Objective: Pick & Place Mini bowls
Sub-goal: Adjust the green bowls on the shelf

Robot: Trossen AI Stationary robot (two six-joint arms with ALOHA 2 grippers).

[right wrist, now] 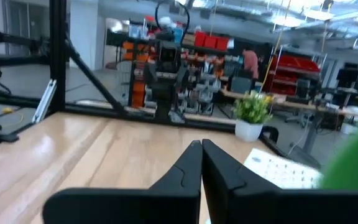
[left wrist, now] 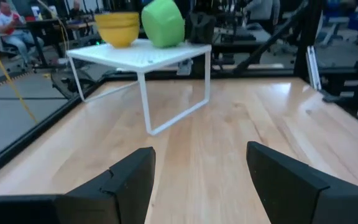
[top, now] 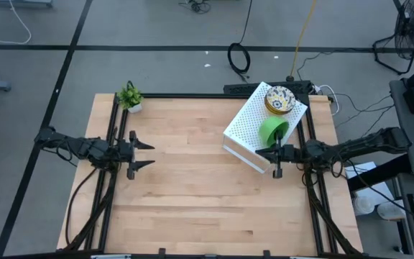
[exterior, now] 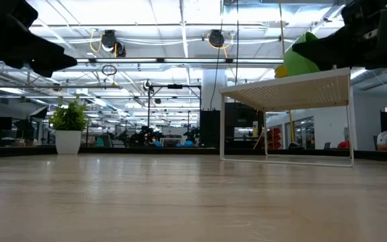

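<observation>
Mini bowls (top: 279, 101) sit stacked on a white rack (top: 244, 130) (staging shelf, seemingly); right gripper (top: 276, 153), fingers pressed together, touches a tilted green bowl (top: 272, 132), left gripper (top: 148, 155) waiting wide apart.

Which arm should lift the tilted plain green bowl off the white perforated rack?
The right. Its gripper sits at the rack's near edge, right beside the tilted green bowl, fingers shut. The left gripper hangs open across the wooden table, far from the rack.
</observation>
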